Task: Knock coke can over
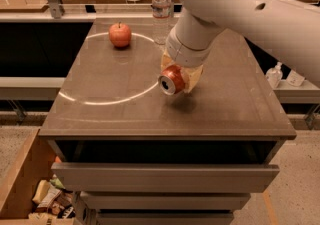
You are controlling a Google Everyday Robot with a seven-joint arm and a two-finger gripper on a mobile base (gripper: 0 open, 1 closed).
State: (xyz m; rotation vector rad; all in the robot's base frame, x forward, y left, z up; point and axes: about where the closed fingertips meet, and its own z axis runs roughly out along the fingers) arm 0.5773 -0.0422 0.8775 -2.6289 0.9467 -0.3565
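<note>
The coke can (171,80) is a small red-orange can, tipped on its side with its silver top facing me. It sits between the pale fingers (194,76) of my gripper (179,78), which is starting to open. The can hangs just above the brown table (125,109) near its middle, with a shadow under it. The white arm (240,4) comes in from the upper right and hides the back of the gripper.
A red apple (120,34) stands at the table's back left. A clear water bottle (161,11) stands at the back middle, just behind the arm. Drawers (165,176) sit under the table front. Spray bottles (274,75) stand on a shelf at right.
</note>
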